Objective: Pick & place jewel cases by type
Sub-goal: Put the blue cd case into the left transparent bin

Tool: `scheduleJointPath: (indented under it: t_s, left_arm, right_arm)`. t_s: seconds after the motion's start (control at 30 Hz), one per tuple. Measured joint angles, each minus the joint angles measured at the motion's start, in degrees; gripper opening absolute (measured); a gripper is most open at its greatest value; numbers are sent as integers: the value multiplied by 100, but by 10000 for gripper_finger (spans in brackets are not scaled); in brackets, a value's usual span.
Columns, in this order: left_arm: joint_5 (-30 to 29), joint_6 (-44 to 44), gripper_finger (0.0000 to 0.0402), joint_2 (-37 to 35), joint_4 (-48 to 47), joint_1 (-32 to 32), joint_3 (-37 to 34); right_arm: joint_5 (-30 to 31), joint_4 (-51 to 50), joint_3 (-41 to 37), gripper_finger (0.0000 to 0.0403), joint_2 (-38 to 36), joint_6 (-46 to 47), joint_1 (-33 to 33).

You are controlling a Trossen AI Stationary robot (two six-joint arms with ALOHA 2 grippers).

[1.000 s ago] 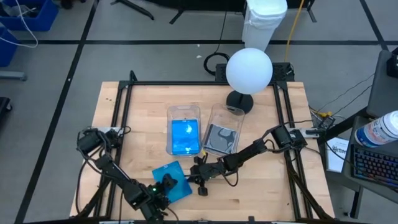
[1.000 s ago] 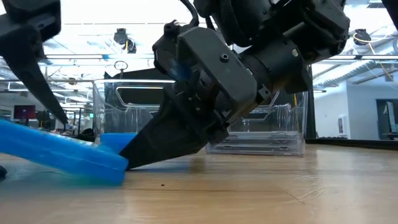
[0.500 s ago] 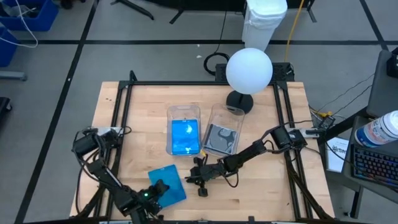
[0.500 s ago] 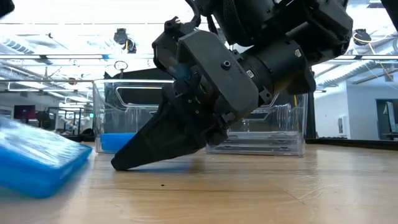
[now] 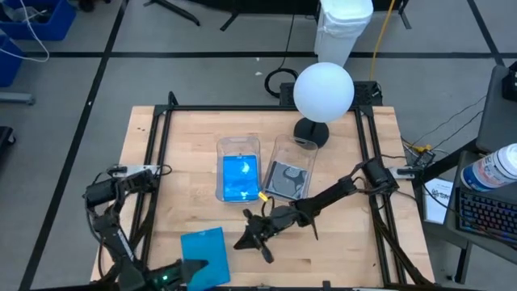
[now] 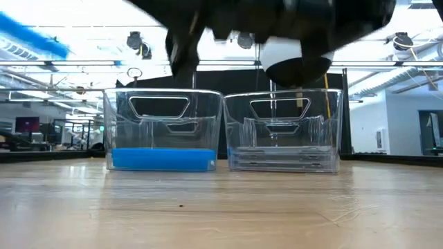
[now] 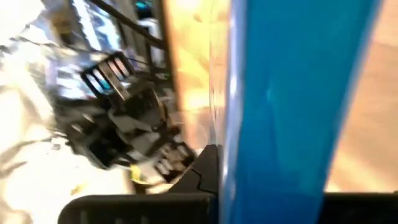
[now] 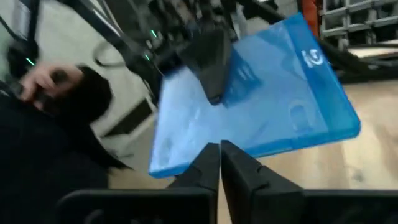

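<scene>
Blue jewel case in left hand

Nothing readable here tbh. The blue jewel case has a pale logo near one corner, but it's too blurry to make out.

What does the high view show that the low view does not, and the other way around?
Only the high view: the left gripper shut on a blue case at the near table edge, and the right gripper, jaws shut, holding nothing. Only the low view: the cases as flat stacks. Both: the left tub with blue cases, the right tub with grey ones.
</scene>
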Motion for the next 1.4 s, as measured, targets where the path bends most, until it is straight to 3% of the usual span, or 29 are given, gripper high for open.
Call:
scheduleJointPath:
  t_s: [0.13,0.3,0.47,0.6,0.8,0.93,1.1,1.27,1.4]
  left_arm:
    - [-713,911,14,-2,3,-118,183]
    - [-1438,1874,44,-11,45,-91,286]
    - [-1599,2399,24,-13,56,123,286]
    - [-1860,2457,14,-13,59,318,286]
    - [-1816,2852,44,-22,61,534,286]
    - [-1715,2864,29,-22,61,704,286]
    - [-1728,2854,14,-24,64,823,295]
    - [-1719,2839,45,-24,65,905,295]
    - [-1735,2771,40,-24,49,921,295]
  right_arm:
    - [-108,-312,4,53,-471,306,-36]
    - [69,-714,4,144,-917,972,-143]
    - [-187,-857,4,220,-901,2171,-405]
    - [-309,-804,4,241,-923,2354,-476]
    - [-445,-485,7,227,-930,2354,-474]
    - [-574,-519,7,197,-913,2337,-476]
    - [-550,-593,7,143,-916,2174,-485]
    - [-551,-552,4,77,-916,1864,-485]
    - [-596,-451,2,32,-916,1636,-485]
